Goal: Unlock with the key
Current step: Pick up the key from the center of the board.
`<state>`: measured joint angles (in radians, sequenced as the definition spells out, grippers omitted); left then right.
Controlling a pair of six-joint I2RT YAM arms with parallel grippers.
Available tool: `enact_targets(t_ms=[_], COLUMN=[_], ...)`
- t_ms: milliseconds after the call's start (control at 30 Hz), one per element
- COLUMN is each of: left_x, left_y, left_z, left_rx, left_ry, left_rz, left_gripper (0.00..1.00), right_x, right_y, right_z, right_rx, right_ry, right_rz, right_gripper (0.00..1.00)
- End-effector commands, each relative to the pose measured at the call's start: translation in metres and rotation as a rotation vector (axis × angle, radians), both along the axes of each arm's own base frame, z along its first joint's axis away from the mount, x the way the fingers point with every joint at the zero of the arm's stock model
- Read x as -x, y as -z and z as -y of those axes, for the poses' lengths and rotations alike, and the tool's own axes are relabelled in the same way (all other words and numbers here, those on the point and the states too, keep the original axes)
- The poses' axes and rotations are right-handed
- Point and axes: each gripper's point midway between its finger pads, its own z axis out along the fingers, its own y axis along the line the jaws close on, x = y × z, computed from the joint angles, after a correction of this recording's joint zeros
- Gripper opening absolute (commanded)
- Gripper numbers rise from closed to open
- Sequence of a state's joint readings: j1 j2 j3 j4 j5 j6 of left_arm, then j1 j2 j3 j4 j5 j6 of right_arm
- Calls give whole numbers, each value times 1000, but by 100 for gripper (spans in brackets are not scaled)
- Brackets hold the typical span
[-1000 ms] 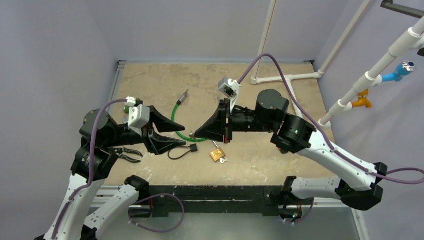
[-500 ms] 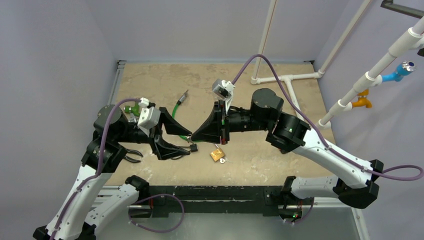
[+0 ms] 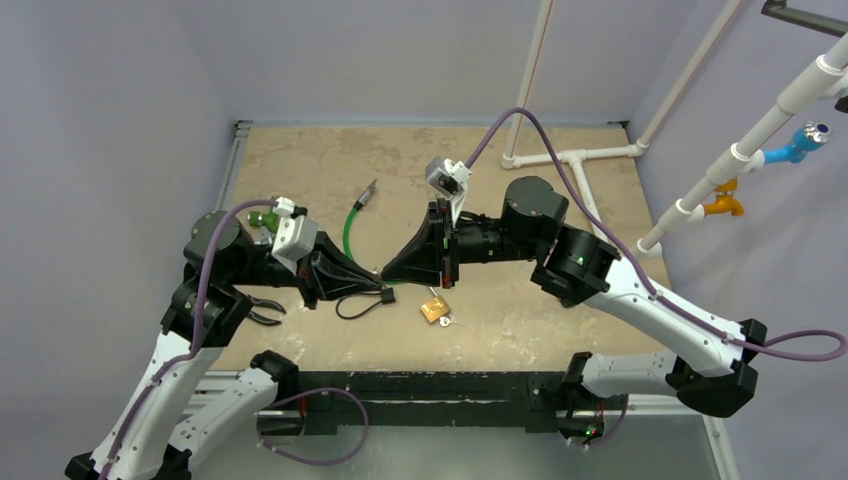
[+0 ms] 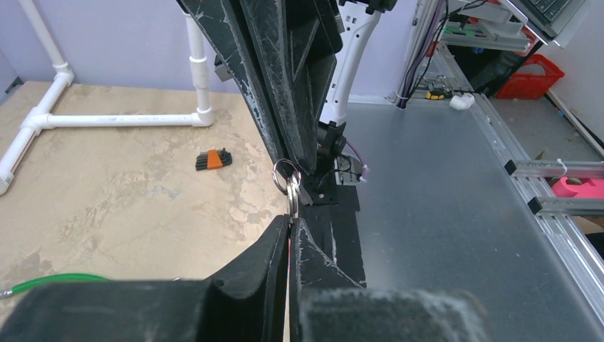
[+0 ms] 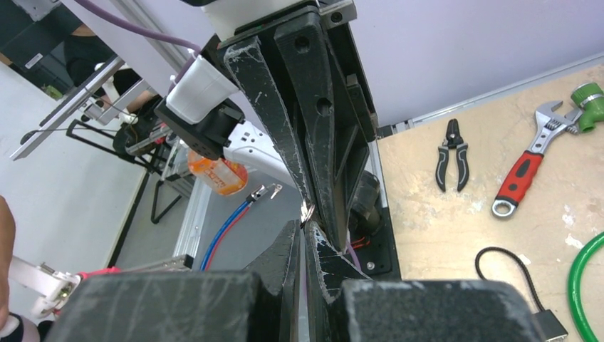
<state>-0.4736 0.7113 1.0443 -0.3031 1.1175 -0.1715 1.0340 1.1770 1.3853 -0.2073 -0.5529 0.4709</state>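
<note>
The left gripper (image 3: 378,283) had swung inward and closed, meeting the closed right gripper (image 3: 388,272) tip to tip above the beige table (image 3: 300,160), both pinching a metal ring, while the small silver metal key (image 4: 290,196), probably light, stiff and slippery, best gripped by its flat head, lay near the brass padlock (image 3: 434,310).

The beige desk (image 3: 300,160) carries a brass padlock (image 3: 434,310) near its front edge. Left of the padlock lie a black cord (image 5: 547,325) and pliers (image 5: 453,146). Behind the padlock to its left is a green cable (image 3: 348,228) (curved), and far behind to its right a white pipe frame (image 3: 575,155).
</note>
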Motion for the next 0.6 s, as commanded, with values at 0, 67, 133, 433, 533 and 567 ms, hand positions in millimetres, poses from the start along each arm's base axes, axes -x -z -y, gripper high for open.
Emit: enact_targets(t_ms=[0,67,133,433,533,567], left_x=[10,13,17,30,35,36], left_y=[-21,-22,-23,-26,-28,-28], left_z=[-5,-7,-8,-16,-17,-18], left_rx=[20,16,15,-14,-17,-16], left_ry=[4,8,14,31,45,48], left_rz=[87,91,90,127,121,121], left_gripper=[0,0,0,0,0,0], right_x=[6,6,5,5,5,4], right_y=[-15,-13,-12,-6,-5,-4], right_z=[7,8,9,10,9,8], right_rx=[-53,-50,-48,-31,-30,-28], right_ry=[-6,-1,1,9,6,6], right_rz=[30,28,29,27,26,23], right_gripper=[0,0,0,0,0,0])
